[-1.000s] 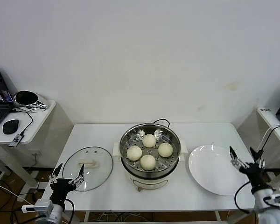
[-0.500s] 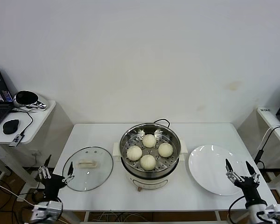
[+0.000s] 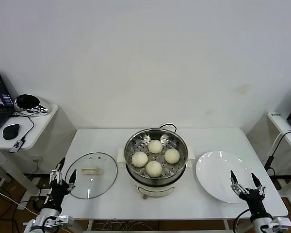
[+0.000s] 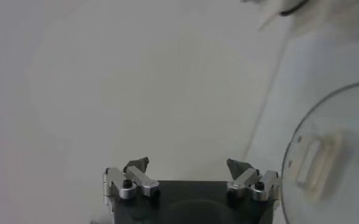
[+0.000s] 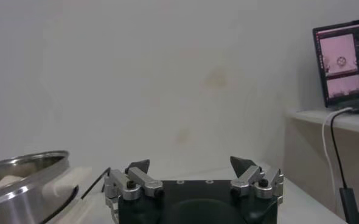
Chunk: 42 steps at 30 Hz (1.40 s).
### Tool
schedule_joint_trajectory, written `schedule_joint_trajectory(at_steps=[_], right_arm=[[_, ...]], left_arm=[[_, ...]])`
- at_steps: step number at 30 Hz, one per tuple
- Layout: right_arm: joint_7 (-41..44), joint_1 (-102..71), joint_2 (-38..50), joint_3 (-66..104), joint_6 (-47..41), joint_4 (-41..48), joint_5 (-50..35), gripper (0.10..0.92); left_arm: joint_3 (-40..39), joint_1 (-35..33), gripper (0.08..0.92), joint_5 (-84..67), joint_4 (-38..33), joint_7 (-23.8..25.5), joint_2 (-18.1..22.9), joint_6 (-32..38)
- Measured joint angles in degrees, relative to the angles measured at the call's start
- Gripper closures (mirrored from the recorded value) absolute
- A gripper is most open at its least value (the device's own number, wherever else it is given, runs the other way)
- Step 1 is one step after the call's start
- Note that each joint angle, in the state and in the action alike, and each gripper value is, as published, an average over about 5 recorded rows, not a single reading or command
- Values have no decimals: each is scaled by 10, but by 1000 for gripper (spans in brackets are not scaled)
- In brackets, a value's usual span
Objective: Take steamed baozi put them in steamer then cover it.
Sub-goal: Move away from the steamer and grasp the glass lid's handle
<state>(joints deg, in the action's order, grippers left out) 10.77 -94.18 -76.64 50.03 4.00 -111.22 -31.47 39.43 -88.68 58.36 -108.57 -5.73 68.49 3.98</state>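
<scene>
From the head view, four baozi (image 3: 155,157) sit inside the steamer (image 3: 156,160) at the middle of the white table (image 3: 111,196). The cover (image 3: 91,168) lies flat on the table to the steamer's left, handle up, apart from it. A white plate (image 3: 222,175) lies bare on the steamer's right. The left gripper (image 3: 61,178) hangs at the table's near left edge, just beside the cover's rim, jaws spread wide and holding nothing. The right gripper (image 3: 242,181) stands at the plate's near edge, jaws wide too, nothing between them.

In the left wrist view, the left gripper (image 4: 188,167) gapes wide, the cover (image 4: 333,159) off to one side.

In the right wrist view, the right gripper (image 5: 190,167) is wide apart and free; the steamer's rim (image 5: 22,176) shows with a baozi (image 5: 4,181) inside, and a laptop (image 5: 344,64) stands on a side shelf.
</scene>
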Motion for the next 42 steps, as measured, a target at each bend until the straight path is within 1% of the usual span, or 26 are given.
schedule_joint_trajectory(at_steps=[9,22,42], right_arm=[[1,0,-7,-2,3,5,15,203],[0,9,-12,-3,6,21,34,203],[-1,26,-13,-2,7,45,40,203]], left_arm=[[-28,46,177,44,71,4,-13,7],[-56,111,177,66,162,5,-10,2],[-87,162,177,72,206,16,5,-16]])
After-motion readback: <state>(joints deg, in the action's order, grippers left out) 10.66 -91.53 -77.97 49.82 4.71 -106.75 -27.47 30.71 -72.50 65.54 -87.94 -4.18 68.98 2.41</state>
